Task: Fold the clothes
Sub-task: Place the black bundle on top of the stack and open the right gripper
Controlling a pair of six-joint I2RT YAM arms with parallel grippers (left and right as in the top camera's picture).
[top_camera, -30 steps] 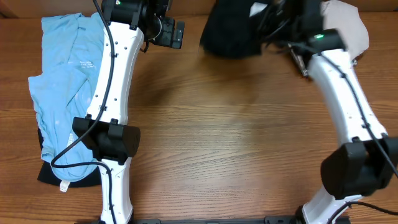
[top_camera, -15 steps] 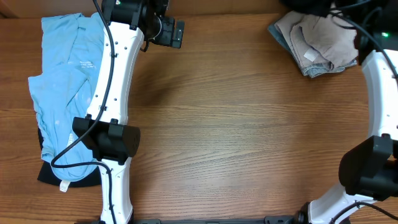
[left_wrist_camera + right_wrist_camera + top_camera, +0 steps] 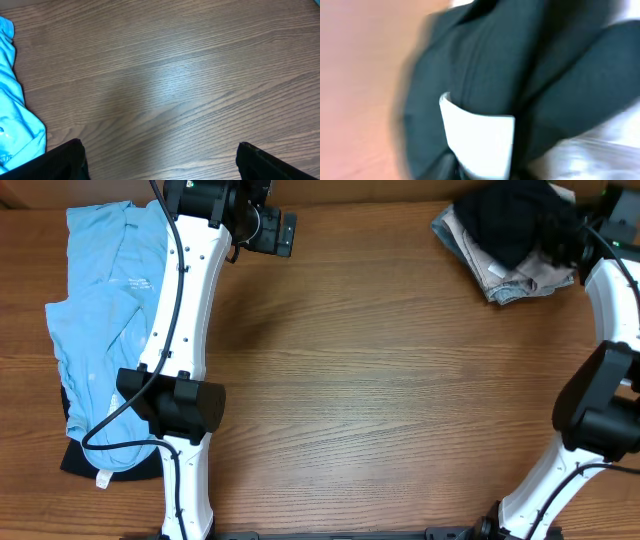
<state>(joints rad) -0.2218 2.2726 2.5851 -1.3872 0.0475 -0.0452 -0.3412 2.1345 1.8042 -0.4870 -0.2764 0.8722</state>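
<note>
The black shirt [image 3: 512, 222] hangs bunched over the beige bundle [image 3: 525, 275] at the table's far right corner. My right gripper [image 3: 562, 232] is at the shirt's right side and is opening. The blurred right wrist view is filled with the black shirt [image 3: 485, 60] and its white neck label [image 3: 477, 135]; the fingers are hidden there. My left gripper [image 3: 272, 230] is open and empty above bare wood at the far edge; it also shows in the left wrist view [image 3: 160, 160]. A light blue shirt [image 3: 100, 310] lies at the left.
Another black piece [image 3: 88, 455] lies under the light blue shirt's near end. The blue shirt's edge [image 3: 15, 125] shows at the left of the left wrist view. The wooden table [image 3: 380, 400] spreads between the two arms.
The right arm carried the black shirt from the far middle to the right, briefly out of view, and it now hangs over the beige bundle. The left arm has not moved.
</note>
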